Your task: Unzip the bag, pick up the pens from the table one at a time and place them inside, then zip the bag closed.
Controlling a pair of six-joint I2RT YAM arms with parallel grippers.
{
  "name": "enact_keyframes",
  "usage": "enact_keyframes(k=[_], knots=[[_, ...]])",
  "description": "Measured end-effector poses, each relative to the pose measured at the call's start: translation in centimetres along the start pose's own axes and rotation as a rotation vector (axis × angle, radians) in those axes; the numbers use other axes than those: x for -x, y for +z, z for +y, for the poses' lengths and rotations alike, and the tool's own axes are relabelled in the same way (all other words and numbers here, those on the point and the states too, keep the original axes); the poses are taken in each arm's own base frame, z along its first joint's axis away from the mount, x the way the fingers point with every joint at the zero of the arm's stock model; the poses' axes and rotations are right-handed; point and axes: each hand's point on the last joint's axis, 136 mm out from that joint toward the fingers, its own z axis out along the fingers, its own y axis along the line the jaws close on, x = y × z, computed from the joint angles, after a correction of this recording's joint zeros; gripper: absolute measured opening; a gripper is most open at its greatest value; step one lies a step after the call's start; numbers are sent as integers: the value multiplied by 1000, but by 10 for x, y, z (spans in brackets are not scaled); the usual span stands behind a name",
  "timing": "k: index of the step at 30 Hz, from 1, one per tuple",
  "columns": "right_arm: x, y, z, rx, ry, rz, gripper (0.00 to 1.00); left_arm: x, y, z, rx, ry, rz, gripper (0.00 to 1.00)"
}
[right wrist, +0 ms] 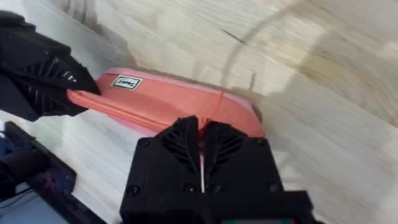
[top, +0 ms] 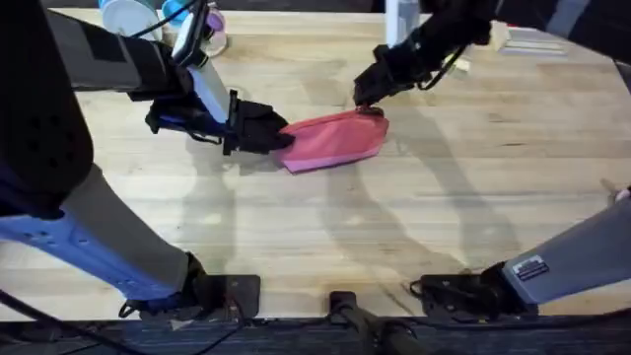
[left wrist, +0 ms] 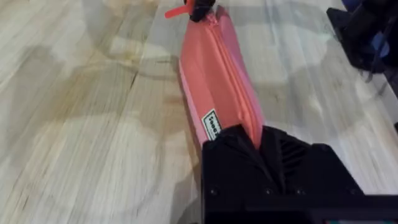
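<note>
The pink bag (top: 333,141), soft fabric, long and rounded, lies on the pale, grainy plank desk (top: 473,177) toward the far edge, near the middle. The left gripper (top: 281,133), black and ribbed, is clamped on the bag's left end beside a small white label (left wrist: 212,124). The right gripper (top: 367,99) pinches the opposite end at the zipper (left wrist: 222,56), which runs straight along its length.

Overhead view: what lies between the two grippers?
The pink bag alone spans that stretch: the left gripper clamps its near end and the right gripper pinches the far zipper end, as the overhead view shows.
</note>
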Motion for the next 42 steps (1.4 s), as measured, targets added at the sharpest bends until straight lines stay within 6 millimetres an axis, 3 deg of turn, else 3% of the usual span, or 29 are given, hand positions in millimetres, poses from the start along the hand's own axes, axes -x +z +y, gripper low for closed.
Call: enact_keyframes(k=[10,18,21,37,38,39,42], knots=[[-9,-13,-47,-75,60,8,31,0,1,0,-2,-9,-8,44],[-53,24,-86,-129,133,60,31,-1,1,0,-3,-13,-4,43],[-66,42,-89,-112,172,47,31,0,1,0,-4,-12,-6,43],[-70,37,-89,-119,220,4,36,0,1,0,-5,-12,-6,43],[-70,35,-89,-123,224,7,72,0,1,0,-4,-12,-6,43],[-70,33,-91,-136,226,16,185,0,1,0,-4,-12,-6,42],[-68,24,-98,-184,235,26,626,-1,0,0,1,-13,-6,42]])
